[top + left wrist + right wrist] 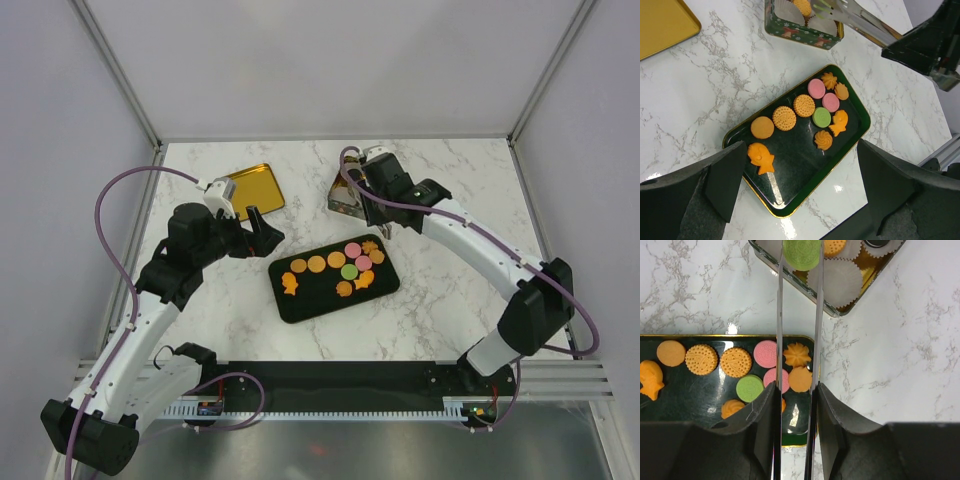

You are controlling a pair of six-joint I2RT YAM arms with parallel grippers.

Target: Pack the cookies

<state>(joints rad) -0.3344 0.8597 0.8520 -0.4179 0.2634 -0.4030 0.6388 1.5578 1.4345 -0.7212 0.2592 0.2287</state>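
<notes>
Your right pincer (797, 396) is closed on the tongs (870, 25). The tongs pinch one green cookie (801, 252) at their far end, well ahead of the pincer and over the tin (834, 314). Your left pincer (805, 172) is wide and holds nothing. The other cookies (804, 105) lie on the black tray (852, 137) well below it and ahead of it

I judge that each cookie is light, stiff and dry, but also brittle. A hard squeeze can crack it, and the smooth metal blades can let it slip. Take it by the rim, across the widest part, as the green one is taken now, and press softly. The swirl ones and the fish ones have an uneven edge, so take a fish across the body, not at the tail. The paper liners (837, 282) in the tin, ahead of the right pincer, look thin and light, so put the cookie down without pushing them

In the right wrist view the tips of the tongs and the far part of the green cookie are cut off at the upper edge, so you cannot tell how deep the hold is. You also cannot tell how high the cookie hangs above the tin, nor which liner is under it. Most of the tin is out of that view, and in the top view the right arm covers it. On the tray, one orange cookie is half hidden behind a finger of the right pincer
</notes>
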